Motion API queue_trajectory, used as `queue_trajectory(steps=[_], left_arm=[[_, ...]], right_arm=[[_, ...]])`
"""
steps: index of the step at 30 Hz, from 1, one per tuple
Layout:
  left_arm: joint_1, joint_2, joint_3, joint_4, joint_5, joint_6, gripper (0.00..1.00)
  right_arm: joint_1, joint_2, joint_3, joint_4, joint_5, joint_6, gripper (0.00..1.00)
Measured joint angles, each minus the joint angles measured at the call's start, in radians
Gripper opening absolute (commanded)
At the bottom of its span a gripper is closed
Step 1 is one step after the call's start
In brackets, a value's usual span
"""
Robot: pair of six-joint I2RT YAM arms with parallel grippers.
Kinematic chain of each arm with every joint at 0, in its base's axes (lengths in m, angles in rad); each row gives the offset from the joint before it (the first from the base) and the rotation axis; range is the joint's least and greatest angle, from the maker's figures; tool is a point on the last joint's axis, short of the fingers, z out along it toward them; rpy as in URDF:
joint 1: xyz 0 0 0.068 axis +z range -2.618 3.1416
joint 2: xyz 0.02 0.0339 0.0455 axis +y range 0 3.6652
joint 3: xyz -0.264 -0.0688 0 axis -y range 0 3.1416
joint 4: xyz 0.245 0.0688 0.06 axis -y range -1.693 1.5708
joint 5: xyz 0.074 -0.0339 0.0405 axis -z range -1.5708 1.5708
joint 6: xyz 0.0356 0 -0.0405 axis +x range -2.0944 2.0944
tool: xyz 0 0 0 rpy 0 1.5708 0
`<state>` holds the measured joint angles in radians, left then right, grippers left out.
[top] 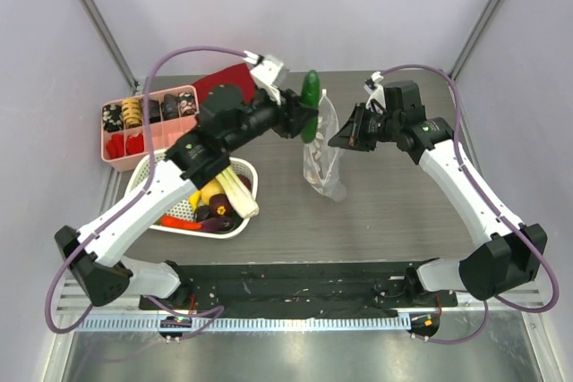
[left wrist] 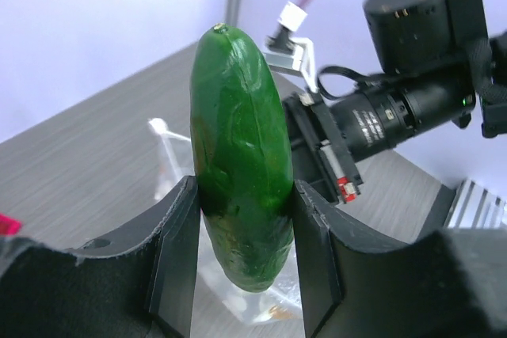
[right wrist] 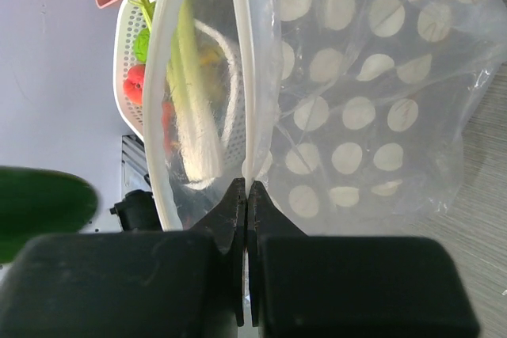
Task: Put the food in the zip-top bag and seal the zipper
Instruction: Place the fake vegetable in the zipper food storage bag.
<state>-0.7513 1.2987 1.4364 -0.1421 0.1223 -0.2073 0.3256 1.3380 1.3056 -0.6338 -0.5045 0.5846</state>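
Note:
My left gripper is shut on the green cucumber, held upright just left of the zip-top bag's mouth. In the left wrist view the cucumber sits between my fingers with the bag below it. My right gripper is shut on the mouth edge of the dotted clear zip-top bag, holding it up off the table. In the right wrist view my right gripper pinches the white zipper strip; the bag hangs open. Other food lies in the white basket.
A pink divided tray with small items stands at the back left, a red cloth beside it. The white basket holds the leek, banana, eggplant and red pieces. Grey walls and frame posts surround the table.

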Motion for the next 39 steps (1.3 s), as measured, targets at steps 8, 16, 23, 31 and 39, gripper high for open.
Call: queue_trajectory(steps=[8,16,23,31,39], left_arm=[[-0.088,0.117,0.0,0.022,-0.071,-0.003,0.07],[-0.092,0.146,-0.038,-0.043,-0.142,-0.068,0.08],[-0.092,0.174,-0.044,-0.147,-0.145,-0.153,0.35],[-0.066,0.254,0.049,-0.306,-0.085,-0.231,0.78],[0.12,0.124,0.059,-0.435,0.126,-0.187,1.0]], right_arm=[[0.001,0.0,0.0,0.005,-0.004,0.002,0.01],[0.001,-0.003,0.0,0.006,-0.003,0.001,0.01],[0.001,-0.004,0.0,0.016,-0.008,0.002,0.01],[0.001,-0.018,0.0,0.027,-0.015,-0.001,0.01],[0.001,-0.097,-0.034,0.027,-0.013,-0.023,0.01]])
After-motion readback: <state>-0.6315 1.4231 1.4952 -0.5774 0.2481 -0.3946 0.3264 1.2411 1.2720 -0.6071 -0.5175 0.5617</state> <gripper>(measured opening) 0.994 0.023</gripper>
